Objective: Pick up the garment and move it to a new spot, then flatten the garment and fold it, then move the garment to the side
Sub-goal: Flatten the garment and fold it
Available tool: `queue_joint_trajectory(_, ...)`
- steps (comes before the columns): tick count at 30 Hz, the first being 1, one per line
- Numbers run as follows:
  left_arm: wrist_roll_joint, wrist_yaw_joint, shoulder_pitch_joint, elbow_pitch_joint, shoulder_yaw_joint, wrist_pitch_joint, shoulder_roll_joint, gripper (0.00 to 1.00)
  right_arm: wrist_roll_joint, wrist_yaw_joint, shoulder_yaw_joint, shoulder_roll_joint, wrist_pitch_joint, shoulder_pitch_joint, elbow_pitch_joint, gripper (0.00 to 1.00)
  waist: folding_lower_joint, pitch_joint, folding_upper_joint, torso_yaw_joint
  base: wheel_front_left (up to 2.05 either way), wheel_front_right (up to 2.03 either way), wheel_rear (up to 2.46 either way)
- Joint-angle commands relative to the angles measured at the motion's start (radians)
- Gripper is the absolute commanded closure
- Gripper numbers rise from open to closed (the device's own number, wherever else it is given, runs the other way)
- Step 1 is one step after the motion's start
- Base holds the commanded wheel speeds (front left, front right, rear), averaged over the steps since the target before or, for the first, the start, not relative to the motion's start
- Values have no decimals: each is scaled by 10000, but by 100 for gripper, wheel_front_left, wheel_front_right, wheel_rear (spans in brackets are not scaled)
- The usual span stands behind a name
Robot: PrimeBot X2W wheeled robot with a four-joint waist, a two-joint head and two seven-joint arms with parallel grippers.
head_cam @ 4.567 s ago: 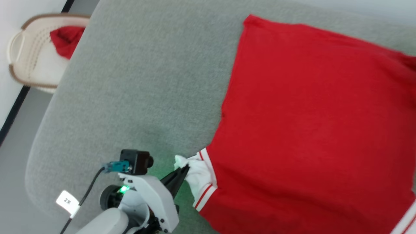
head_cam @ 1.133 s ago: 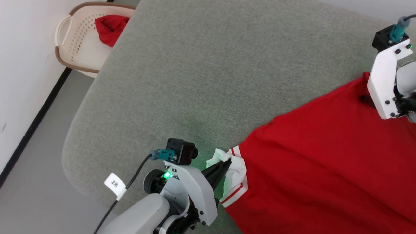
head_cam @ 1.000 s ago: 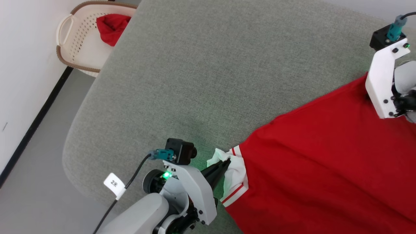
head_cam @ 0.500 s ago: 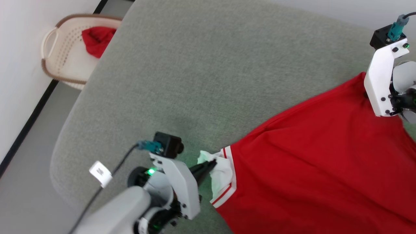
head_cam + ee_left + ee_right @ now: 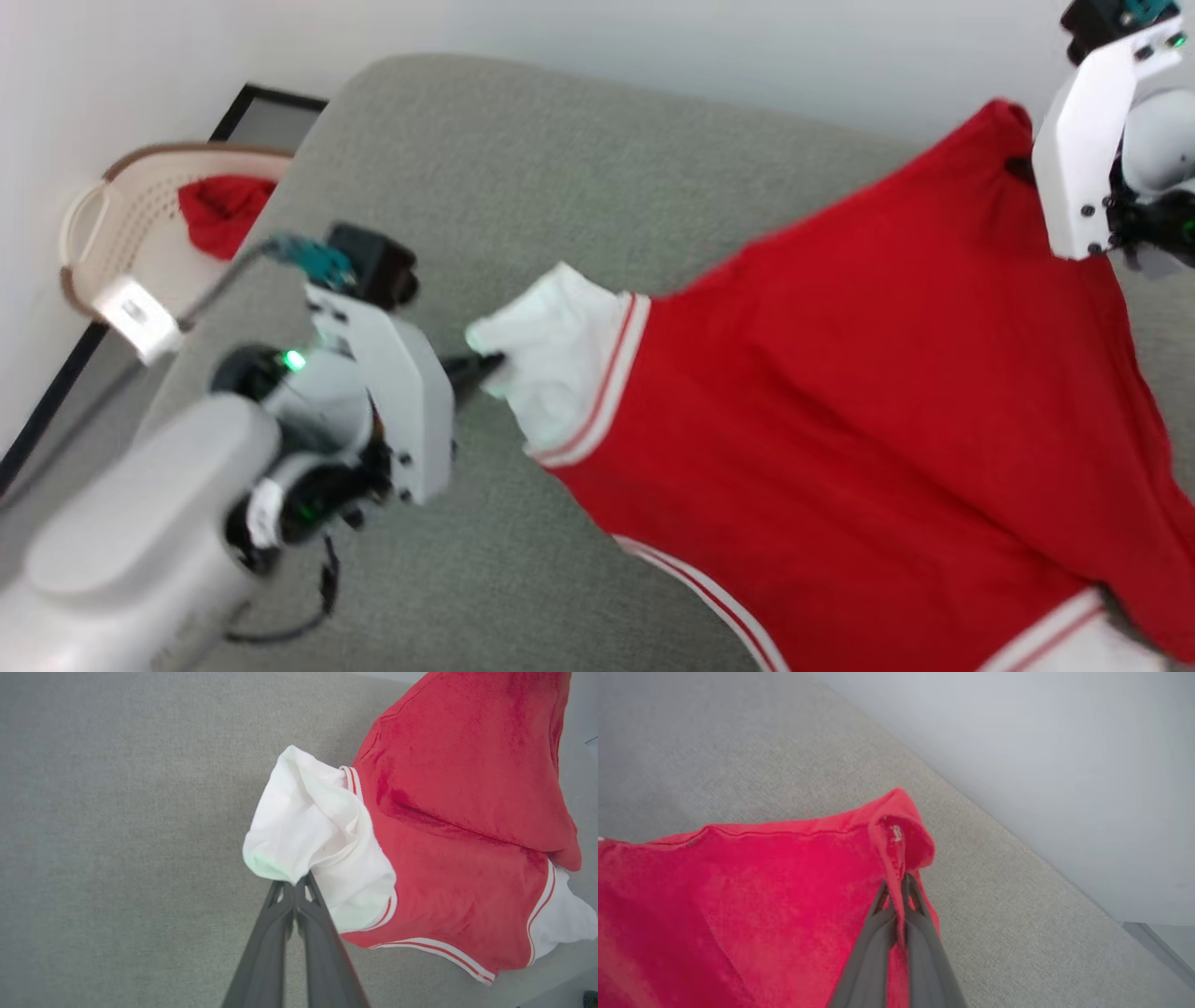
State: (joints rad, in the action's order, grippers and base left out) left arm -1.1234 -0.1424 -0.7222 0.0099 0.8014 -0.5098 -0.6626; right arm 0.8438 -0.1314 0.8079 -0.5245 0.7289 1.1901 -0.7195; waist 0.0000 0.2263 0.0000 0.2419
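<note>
The garment (image 5: 840,392) is a large red shirt with white sleeves and striped trim, partly lifted between my two arms, its lower part still on the grey cushion. My left gripper (image 5: 487,362) is shut on the white sleeve (image 5: 551,364); the left wrist view shows its gripper (image 5: 296,881) pinching the sleeve (image 5: 308,830) at its edge. My right gripper (image 5: 900,879) is shut on a red corner of the garment (image 5: 784,882); in the head view its white wrist (image 5: 1088,140) stands at the upper right. A striped hem (image 5: 691,583) shows low near the cushion.
A broad grey cushioned surface (image 5: 523,177) lies under the garment, with open room to the left. A cream laundry basket (image 5: 103,224) holding a small plain red cloth (image 5: 219,213) stands on the floor at the far left. A pale wall (image 5: 1041,742) runs behind the cushion.
Both arms have risen with the garment: the sleeve and the red corner went up and the cloth is now partly lifted off the cushion. The head camera has shifted too.
</note>
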Motion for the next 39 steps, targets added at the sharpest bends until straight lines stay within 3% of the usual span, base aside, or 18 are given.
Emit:
queue_joint_trajectory(1,-23,-2,-376,58,-122,-239,-181,100,-15,14,-108,7,-236,166,15,100,0,-556,0,-519,0,0,0)
queue_joint_trajectory(7,280,347,-1744,882,-261,-881,-447,100,-151,14,-432,7,-946,492,-58,100,0,-1069,0,-970,0,0,0)
queue_joint_trajectory(15,953,1114,-3701,2946,-302,-945,-187,100,-483,14,-956,24,-1979,842,-339,100,0,-1596,0,-1550,0,0,0)
queue_joint_trajectory(27,2043,2195,-6328,6383,-362,585,647,100,-1501,14,-2129,578,-3954,1439,-1361,100,0,-1872,0,-2264,0,0,0)
queue_joint_trajectory(39,2818,2469,-8656,8991,-304,2267,1732,100,-2085,14,-2544,1117,-4760,2019,-1781,100,0,-1357,0,-2809,0,0,0)
